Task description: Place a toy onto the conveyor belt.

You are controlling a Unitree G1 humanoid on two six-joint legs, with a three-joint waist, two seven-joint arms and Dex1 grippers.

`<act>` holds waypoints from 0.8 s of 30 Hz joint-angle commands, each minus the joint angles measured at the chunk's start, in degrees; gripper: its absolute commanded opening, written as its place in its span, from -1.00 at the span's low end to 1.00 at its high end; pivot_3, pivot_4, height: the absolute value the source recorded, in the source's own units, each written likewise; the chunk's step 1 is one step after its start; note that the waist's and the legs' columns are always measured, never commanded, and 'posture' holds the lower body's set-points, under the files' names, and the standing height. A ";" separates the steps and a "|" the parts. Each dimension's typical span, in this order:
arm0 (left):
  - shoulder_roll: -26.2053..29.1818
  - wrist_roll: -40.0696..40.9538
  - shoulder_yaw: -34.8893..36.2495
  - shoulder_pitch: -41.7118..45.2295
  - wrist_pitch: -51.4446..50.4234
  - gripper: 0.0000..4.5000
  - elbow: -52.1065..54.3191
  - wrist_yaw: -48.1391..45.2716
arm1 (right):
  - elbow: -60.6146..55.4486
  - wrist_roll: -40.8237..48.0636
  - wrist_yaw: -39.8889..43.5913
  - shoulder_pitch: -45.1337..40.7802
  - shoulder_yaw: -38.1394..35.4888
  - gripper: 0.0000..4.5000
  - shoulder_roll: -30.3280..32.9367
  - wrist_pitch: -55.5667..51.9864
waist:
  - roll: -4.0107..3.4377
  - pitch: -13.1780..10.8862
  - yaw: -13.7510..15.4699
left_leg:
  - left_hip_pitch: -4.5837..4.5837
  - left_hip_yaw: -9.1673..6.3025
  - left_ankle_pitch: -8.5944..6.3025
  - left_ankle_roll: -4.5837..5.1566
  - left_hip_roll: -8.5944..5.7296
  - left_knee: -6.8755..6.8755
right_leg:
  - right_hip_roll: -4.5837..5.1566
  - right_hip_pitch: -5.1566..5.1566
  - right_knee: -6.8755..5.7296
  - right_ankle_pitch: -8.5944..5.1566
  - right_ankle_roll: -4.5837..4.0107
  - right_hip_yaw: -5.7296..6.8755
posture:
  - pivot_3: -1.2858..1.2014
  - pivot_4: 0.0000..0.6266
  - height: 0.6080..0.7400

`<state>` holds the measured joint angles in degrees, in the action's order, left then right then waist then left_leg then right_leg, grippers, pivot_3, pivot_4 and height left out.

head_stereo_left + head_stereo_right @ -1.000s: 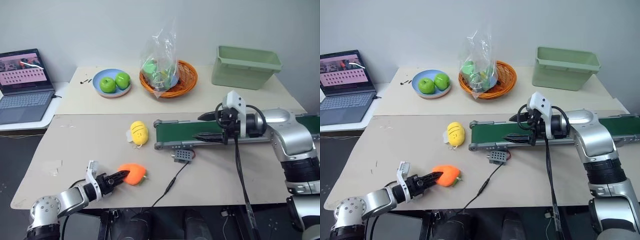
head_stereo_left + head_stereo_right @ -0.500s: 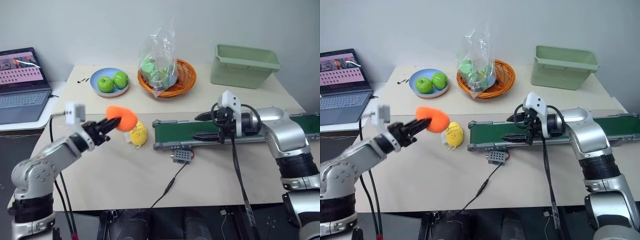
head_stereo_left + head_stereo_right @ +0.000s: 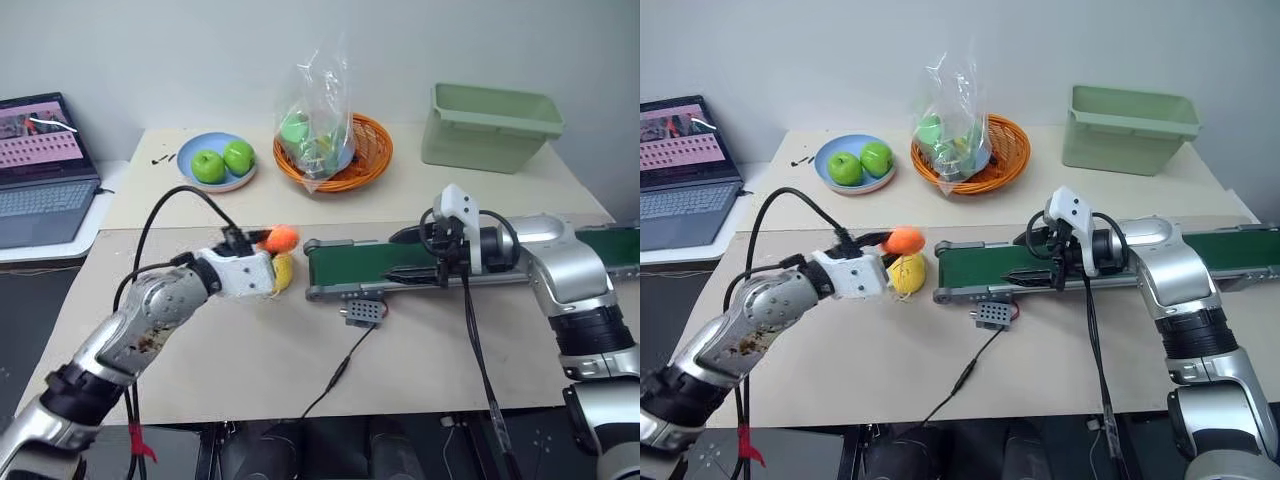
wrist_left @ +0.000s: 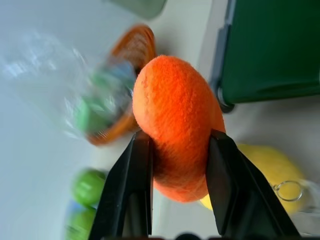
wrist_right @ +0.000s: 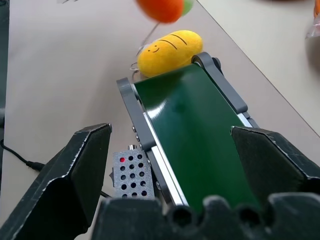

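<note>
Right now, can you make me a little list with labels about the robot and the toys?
toy: orange, off the table, squeezed in the left gripper
left gripper: shut on the toy, near the belt's end
conveyor belt: dark green, nothing on it yet
right gripper: open, over the belt
yellow toy: lying on the table by the belt's end

Looking like a robotics test lab

A mini conveyor belt (image 3: pixel 400 262) and open laptop (image 3: pixel 45 165) are sitting on a plain bench (image 3: pixel 250 340) against a bare wall.
</note>
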<state>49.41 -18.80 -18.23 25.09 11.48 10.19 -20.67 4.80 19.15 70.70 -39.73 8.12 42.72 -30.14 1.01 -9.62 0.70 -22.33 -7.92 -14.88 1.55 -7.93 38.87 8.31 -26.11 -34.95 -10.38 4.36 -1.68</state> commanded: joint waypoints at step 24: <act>-16.04 -29.44 -12.91 17.18 32.01 -0.34 -39.79 16.06 | -8.15 2.17 -2.69 4.48 -5.59 1.00 3.96 -3.08 | 0.03 0.02 -0.41 | 0.04 0.38 0.07 0.18 -0.04 0.19 | -0.03 -0.06 -0.16 0.15 0.23 -0.34 | 0.03 -0.52 1.00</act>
<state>33.32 -47.57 -30.69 41.13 42.66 -28.37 -4.89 -0.80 20.02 68.40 -35.03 5.10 45.71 -32.80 1.04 -9.60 0.29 -22.28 -7.53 -14.80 1.73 -7.97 39.07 8.28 -26.17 -35.13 -10.23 4.60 -2.03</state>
